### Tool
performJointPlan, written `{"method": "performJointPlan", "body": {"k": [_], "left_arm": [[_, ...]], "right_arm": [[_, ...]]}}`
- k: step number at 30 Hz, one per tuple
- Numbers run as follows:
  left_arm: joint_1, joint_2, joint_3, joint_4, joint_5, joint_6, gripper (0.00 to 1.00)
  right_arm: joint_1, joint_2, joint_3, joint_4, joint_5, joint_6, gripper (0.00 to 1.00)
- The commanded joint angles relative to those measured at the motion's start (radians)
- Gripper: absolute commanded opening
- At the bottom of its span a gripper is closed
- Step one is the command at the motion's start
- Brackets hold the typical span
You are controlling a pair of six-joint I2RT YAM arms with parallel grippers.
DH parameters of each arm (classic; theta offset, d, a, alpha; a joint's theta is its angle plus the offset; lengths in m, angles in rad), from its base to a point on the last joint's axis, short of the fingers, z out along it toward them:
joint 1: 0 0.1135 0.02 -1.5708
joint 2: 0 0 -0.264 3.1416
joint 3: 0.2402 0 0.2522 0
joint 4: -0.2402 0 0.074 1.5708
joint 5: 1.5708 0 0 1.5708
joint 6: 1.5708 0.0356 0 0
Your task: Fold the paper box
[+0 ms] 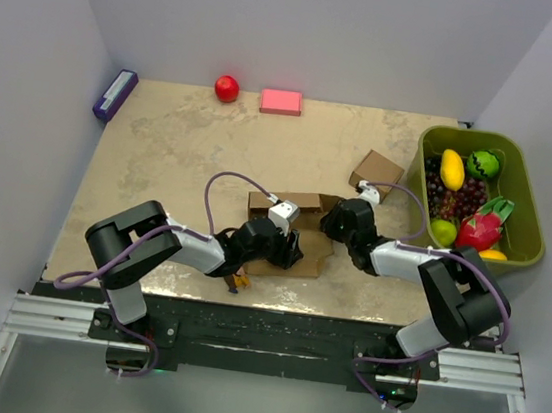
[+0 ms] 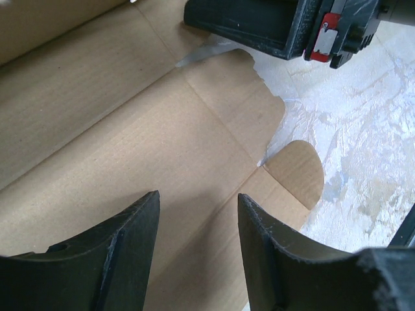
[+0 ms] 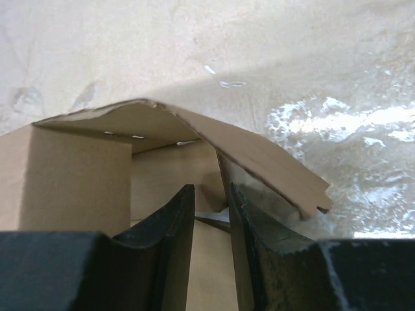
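Sprawling on beige tabletop (image 1: pixel 183 145) between pale walls (image 1: pixel 308 29), paper box (image 1: pixel 312 261); left jaws wide, right jaws narrow, grip unclear.

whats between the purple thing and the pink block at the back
A red ball, nearer the pink block than the purple thing; it shows in the top view.

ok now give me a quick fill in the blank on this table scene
1. The fruit lies in a ___ bin.
2. Beside the red ball lies a ___ block.
3. The left gripper holds its fingers ___ over the paper box.
Missing words: green; pink; open.
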Motion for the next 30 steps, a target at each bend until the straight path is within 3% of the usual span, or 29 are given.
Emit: {"method": "performJointPlan", "body": {"k": [1,26,30], "left_arm": [[-0.003,0.053,-0.019,-0.118,0.013,-0.007,0.56],[-0.003,0.064,-0.014,-0.115,0.018,-0.011,0.56],[-0.002,0.044,-0.014,-0.127,0.005,-0.008,0.56]], "right_arm": [[0.002,-0.033,-0.021,0.110,-0.044,-0.003,0.31],[0.117,0.038,0.025,0.089,-0.015,-0.037,0.28],[0.116,-0.033,0.024,0.009,0.003,-0.050,0.34]]}}
